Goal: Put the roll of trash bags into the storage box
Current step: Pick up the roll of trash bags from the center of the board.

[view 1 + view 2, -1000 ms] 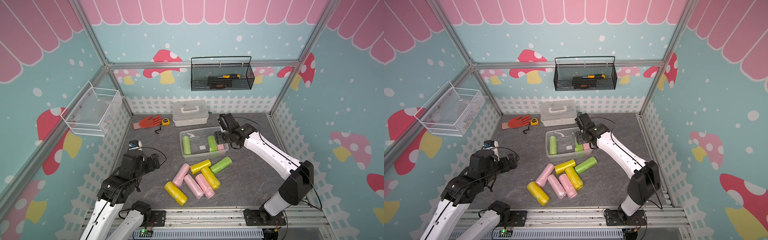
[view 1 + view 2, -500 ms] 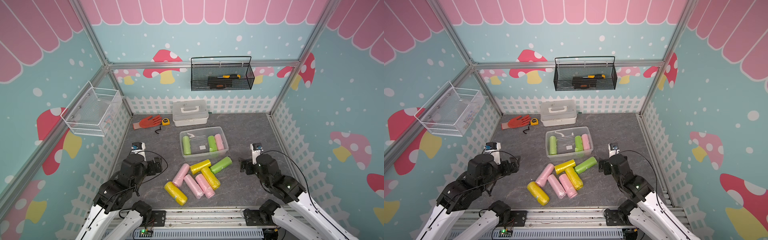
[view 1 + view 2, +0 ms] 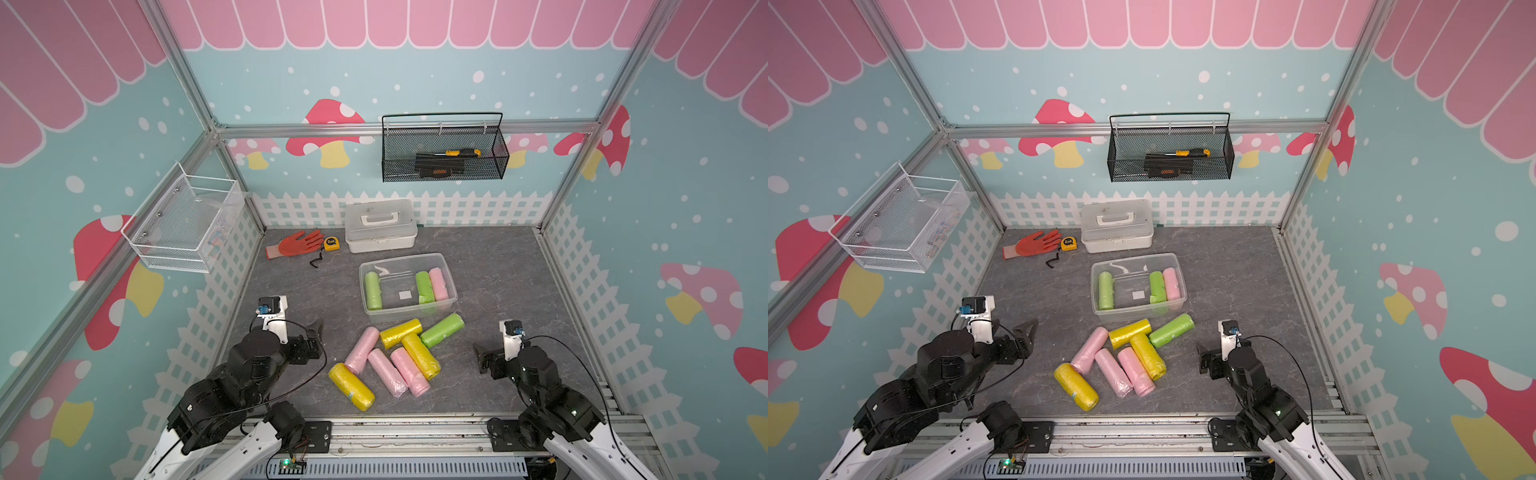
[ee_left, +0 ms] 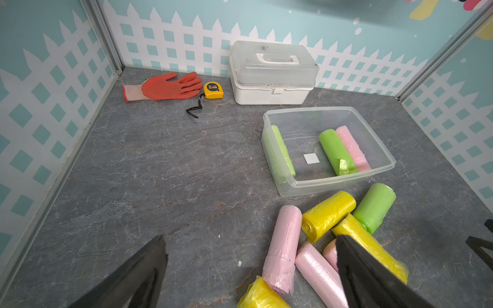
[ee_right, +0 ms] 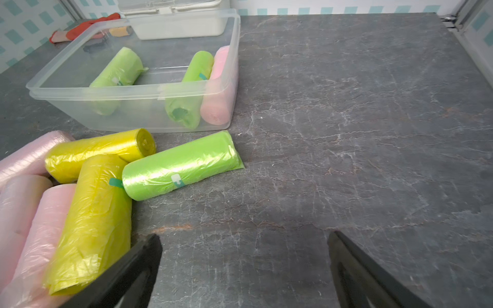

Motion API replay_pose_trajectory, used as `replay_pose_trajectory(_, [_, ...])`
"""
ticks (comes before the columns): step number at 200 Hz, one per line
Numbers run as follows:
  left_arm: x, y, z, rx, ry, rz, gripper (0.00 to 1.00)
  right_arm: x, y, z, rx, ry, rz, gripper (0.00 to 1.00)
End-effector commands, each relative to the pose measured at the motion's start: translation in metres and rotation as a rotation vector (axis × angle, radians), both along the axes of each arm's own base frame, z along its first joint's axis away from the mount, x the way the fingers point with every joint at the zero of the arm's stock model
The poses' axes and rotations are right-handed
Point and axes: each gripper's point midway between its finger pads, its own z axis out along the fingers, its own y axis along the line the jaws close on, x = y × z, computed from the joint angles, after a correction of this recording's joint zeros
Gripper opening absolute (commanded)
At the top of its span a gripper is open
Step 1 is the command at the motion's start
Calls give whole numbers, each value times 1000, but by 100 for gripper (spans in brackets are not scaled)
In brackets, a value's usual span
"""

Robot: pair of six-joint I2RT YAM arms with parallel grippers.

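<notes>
The clear storage box (image 3: 402,258) (image 4: 329,108) (image 5: 133,94) stands mid-table and holds two green rolls (image 3: 372,289) (image 3: 424,286) and a pink roll (image 3: 439,284) by its right wall. Just in front of it lie several loose rolls of trash bags in pink (image 3: 362,344), yellow (image 3: 401,333) and green (image 3: 442,330) (image 5: 181,165). My left gripper (image 3: 313,340) (image 4: 249,240) hovers open left of the pile, holding nothing. Right of the pile, my right gripper (image 3: 482,359) (image 5: 244,237) is open over bare table.
A white case with a handle (image 3: 380,226) stands behind the box. An orange glove (image 3: 296,244) and a yellow tape measure (image 3: 331,243) lie at the back left. A black mesh basket (image 3: 442,151) and a white wire basket (image 3: 183,224) hang on the walls.
My right arm has drawn back from the storage box to the near right, its jaws now wide, leaving the pink roll inside. The left arm has shifted only slightly.
</notes>
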Motion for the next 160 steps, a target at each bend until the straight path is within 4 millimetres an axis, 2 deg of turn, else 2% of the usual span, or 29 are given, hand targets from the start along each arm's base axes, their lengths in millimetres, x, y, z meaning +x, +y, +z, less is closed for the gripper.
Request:
replay_pose_trajectory(1, [5,2,-5,37,5,22,99,5,15,26,43,-76,68,98])
replay_pose_trajectory(26, [11,-4,-11,59,44,14,99,4,21,32,75,-118,101,99])
replay_pose_trajectory(34, [13,-5,-13,58,58,24,99,3,23,40,96,-148,115,99])
replay_pose_trajectory(36, [13,-5,-14,57,62,27,99,3,23,32,88,-136,117,99])
replay_pose_trajectory(40, [15,-5,-15,55,72,35,99,3,23,29,87,-137,119,99])
replay_pose_trajectory(65, [31,-11,-17,28,136,33,99,5,19,33,89,-169,95,99])
replay_pose_trajectory(105, [52,-45,-20,-102,295,-5,99,5,22,29,86,-156,108,99])
replay_pose_trajectory(118, [52,-52,-29,-178,357,23,99,6,22,29,84,-151,104,99])
replay_pose_trajectory(141, [40,-49,-54,-290,454,130,99,5,20,28,80,-145,95,99])
replay_pose_trajectory(160, [30,-47,-62,-312,451,152,99,4,19,28,86,-149,94,99])
